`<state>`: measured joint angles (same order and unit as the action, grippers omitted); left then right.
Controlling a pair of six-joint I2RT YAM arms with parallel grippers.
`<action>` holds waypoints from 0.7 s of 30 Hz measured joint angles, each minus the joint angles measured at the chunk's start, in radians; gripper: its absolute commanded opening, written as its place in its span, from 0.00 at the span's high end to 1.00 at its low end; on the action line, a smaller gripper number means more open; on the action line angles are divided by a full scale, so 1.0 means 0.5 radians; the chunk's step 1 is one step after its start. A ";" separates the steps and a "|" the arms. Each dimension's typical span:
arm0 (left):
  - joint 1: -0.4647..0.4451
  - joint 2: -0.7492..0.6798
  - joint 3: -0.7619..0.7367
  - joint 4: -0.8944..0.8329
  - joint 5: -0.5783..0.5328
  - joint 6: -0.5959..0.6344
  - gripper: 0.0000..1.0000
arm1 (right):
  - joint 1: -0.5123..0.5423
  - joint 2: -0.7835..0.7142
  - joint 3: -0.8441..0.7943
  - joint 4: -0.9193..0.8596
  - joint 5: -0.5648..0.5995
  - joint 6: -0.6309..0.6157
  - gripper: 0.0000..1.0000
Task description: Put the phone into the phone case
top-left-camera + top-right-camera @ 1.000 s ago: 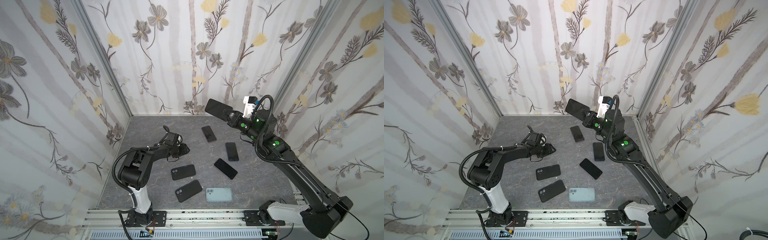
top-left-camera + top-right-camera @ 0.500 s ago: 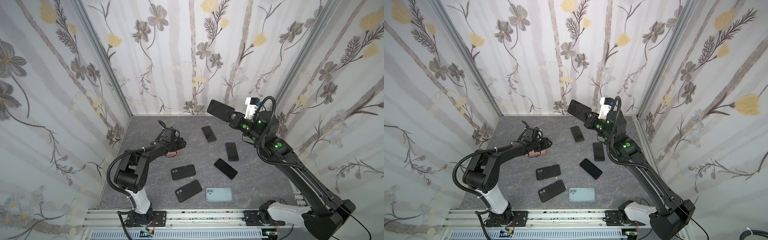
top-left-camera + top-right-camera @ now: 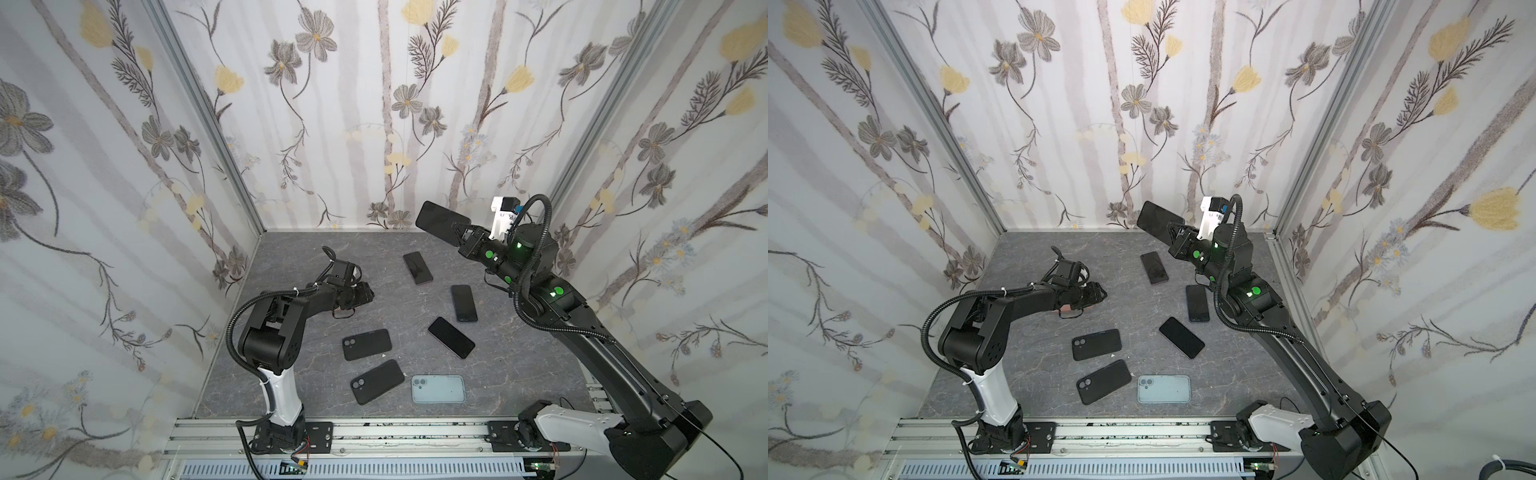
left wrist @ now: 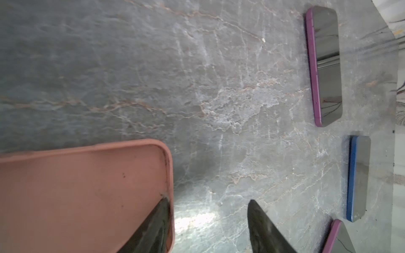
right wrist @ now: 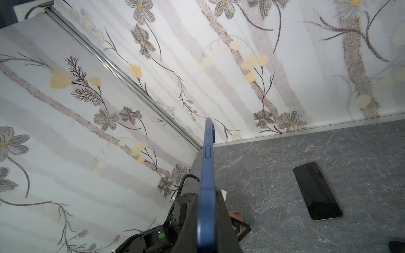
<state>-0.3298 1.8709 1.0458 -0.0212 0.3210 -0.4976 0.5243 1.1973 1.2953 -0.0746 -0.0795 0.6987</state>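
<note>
- the right gripper (image 5: 207, 197) is clamping shut on the phone (image 5: 207, 157), pinching one end across its flat faces. in both top views it is holding the phone tilted in the air near the back wall, well clear of the table (image 3: 519, 365).
- the phone is looking stiff and flat, with a glass face that is probably slippery and breakable. gripped only at one end, most of its length is hanging unsupported, so it could pivot or slip.
- the left gripper (image 4: 208, 203) is standing with its jaws apart, straddling the end rim of the pink case (image 4: 87, 186) and clamping nothing. one finger is sitting over the case, the other over bare table.
- the pink case is lying on the table, seemingly open side up, well apart from the phone. it is looking light and soft, likely to slide or flex under pressure, so pinning its rim seems the sensible hold.
</note>
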 measured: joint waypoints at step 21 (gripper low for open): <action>-0.347 0.117 -0.032 0.494 0.323 -0.616 0.44 | -0.002 0.010 0.028 -0.059 0.014 0.002 1.00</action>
<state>-0.5034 1.9297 1.0298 0.2260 0.4828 -0.8055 0.5236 1.2022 1.3094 -0.1040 -0.0723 0.6998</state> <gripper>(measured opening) 0.566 0.083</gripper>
